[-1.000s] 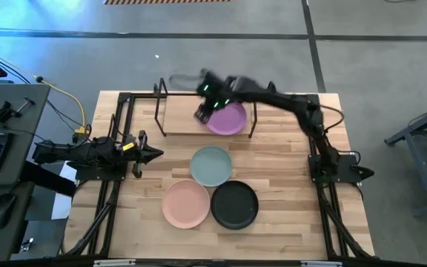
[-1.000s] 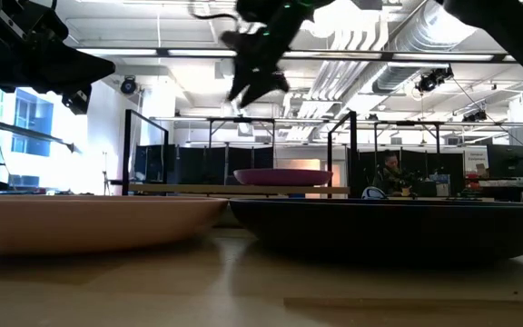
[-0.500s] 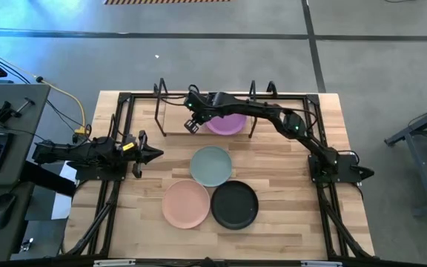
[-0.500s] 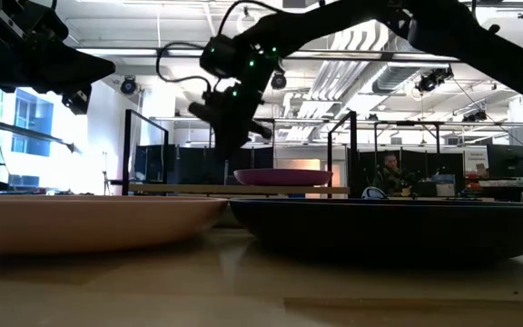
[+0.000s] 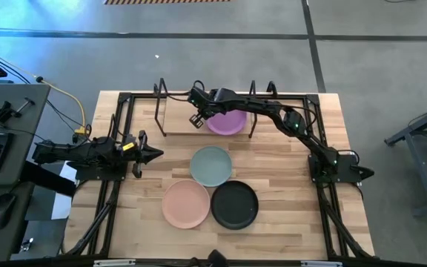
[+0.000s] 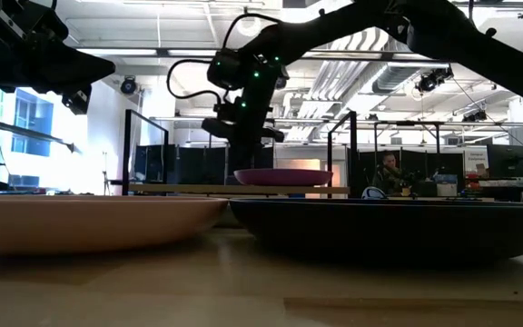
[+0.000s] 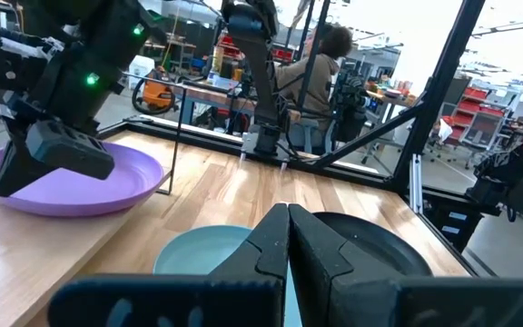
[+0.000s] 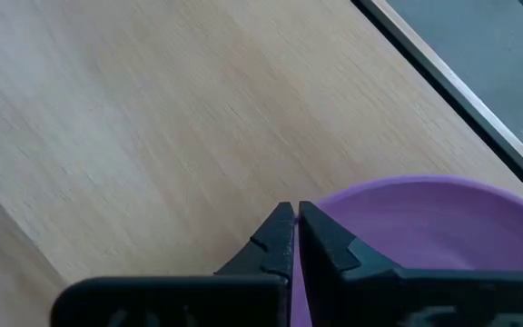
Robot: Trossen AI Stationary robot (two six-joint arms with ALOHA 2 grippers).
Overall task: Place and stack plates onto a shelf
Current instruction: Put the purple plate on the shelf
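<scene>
The purple plate (image 5: 228, 122) lies flat on the shelf (image 5: 178, 119) at the table's far side, toward the board's right end; it also shows in the low view (image 6: 281, 176) and the left wrist view (image 7: 71, 182). My right gripper (image 5: 196, 119) is shut, low over the shelf at the plate's left rim. My left gripper (image 5: 156, 154) is shut and empty at the table's left. The pale blue-green plate (image 5: 211, 165), the pink plate (image 5: 186, 204) and the black plate (image 5: 235, 205) lie flat on the tabletop. My right gripper has its shut fingertips (image 8: 284, 222) at the purple plate's left rim (image 8: 334, 204), coming from above and pointing down. The plate lies flat on the shelf board. Whether the tips press on the rim or only stand against it, I cannot tell.
The shelf's black wire uprights (image 5: 159, 104) (image 5: 253, 111) stand at both ends of the board. Bare board lies to the left of the purple plate. A black frame (image 5: 124, 133) runs round the table's edges. A person (image 7: 320, 73) sits beyond the table.
My right gripper has come down from above the purple plate toward the table's left, to shelf height at the plate's left rim, then a little back toward the plate. The plate stays on the shelf.
</scene>
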